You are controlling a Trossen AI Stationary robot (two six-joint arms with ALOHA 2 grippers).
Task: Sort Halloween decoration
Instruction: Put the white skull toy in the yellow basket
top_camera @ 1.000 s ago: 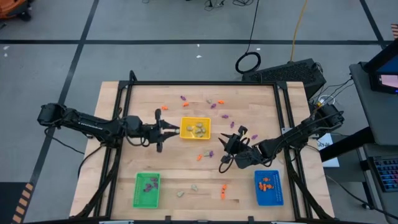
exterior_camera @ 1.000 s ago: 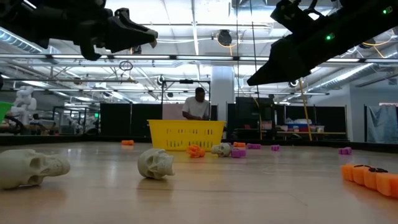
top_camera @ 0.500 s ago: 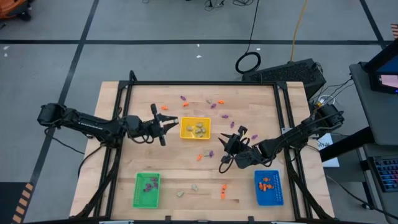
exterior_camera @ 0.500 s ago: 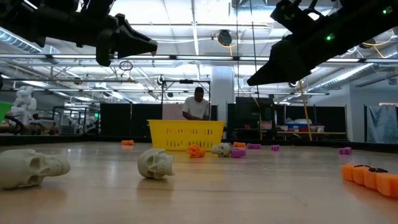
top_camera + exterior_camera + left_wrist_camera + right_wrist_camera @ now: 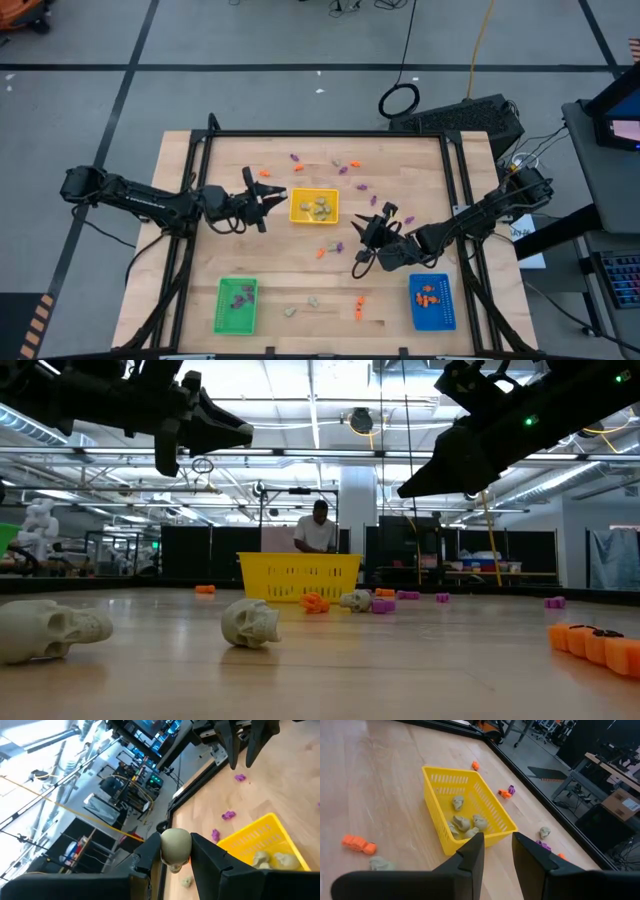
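Left claw (image 5: 176,852) clamped on a pale skull (image 5: 175,846), raised just left of the yellow tray (image 5: 314,206). Right claw (image 5: 497,851) empty with fingers apart, off that tray's lower right; more skulls (image 5: 462,822) inside the tray.

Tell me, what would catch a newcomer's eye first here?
Probably the yellow tray in the middle of the wooden table, with pale skulls inside. Just left of it, the left claw holds a pale skull between its fingers, raised above the table. Green and blue trays sit at the near corners, with tiny orange and purple trinkets scattered between.
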